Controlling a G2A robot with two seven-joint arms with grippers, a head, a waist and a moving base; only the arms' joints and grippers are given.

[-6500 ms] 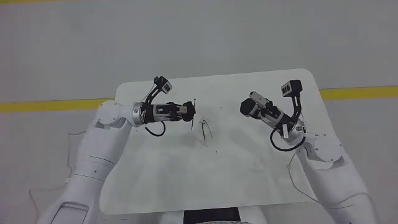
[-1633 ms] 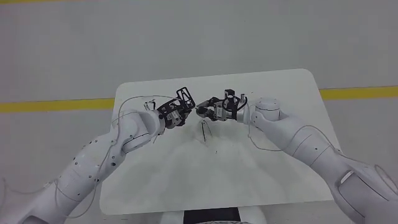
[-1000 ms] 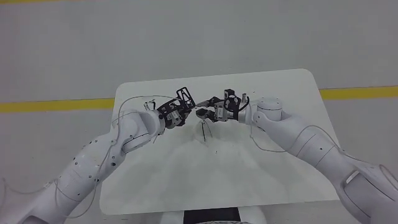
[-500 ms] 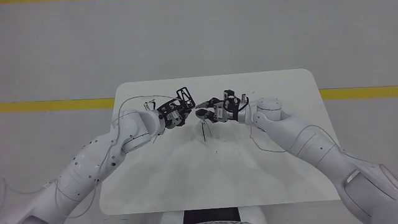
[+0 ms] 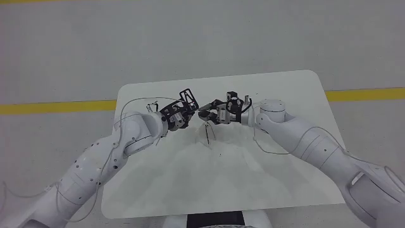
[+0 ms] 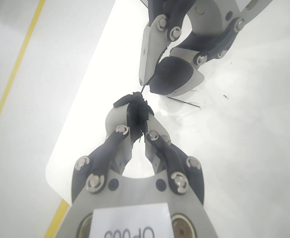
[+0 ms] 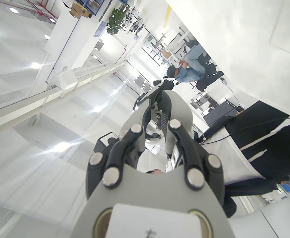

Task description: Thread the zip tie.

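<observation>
1. Left gripper [image 6: 135, 107], grey-linked with dark fingertips, is pinched tight on the thin black plastic zip tie [image 6: 142, 90]. It hangs above the white round-cornered table [image 5: 285, 164], over the middle of the table and toward its far edge.
2. The right gripper [image 6: 147, 85] meets it tip to tip over the same part of the table. Its fingers are still slightly apart, closing on the tie's slender end.
3. That end sticks out from the right gripper's tips and touches the dark lump in the left gripper's grip. Whether it has gone into the tie's head cannot be told.
4. A few loose black zip ties [image 5: 207, 134] lie crossed on the table, just nearer its front edge than the two grippers.
5. A yellow floor stripe [image 5: 57, 107] runs past both ends of the table.
</observation>
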